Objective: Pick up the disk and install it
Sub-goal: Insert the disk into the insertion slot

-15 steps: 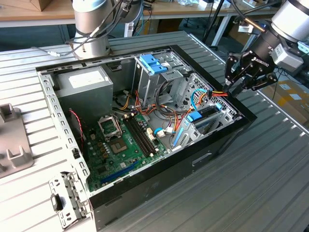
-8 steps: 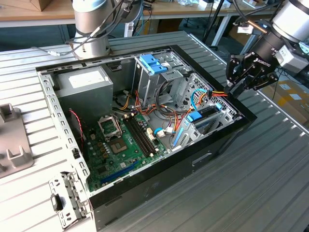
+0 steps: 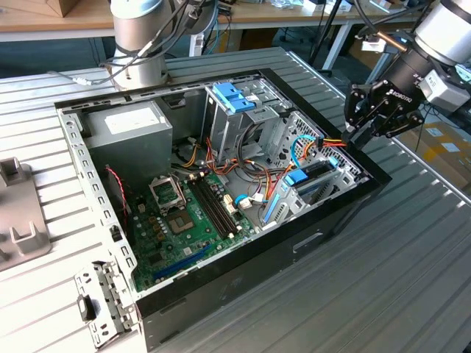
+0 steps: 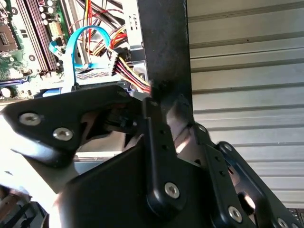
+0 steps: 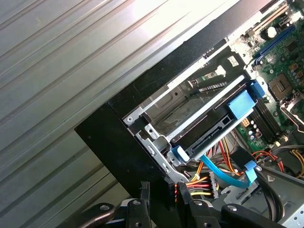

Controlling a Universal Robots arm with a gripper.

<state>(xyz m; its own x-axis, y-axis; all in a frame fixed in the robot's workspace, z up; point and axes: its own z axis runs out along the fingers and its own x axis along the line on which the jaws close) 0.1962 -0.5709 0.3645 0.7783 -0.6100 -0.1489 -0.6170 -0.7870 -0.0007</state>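
Disk (image 3: 309,181) sat in drive bay at case (image 3: 221,294) front corner, blue tab (image 5: 241,103) up, apparently already seated. My gripper (image 3: 375,118) hovered above case rim, just beside bay; claw partly open. I judged slow vertical approach best, minding loose cables (image 5: 209,178).

A robotics lab: an open computer case (image 3: 221,184) on a ribbed metal counter (image 3: 383,279), wooden workbenches (image 3: 73,18) behind.
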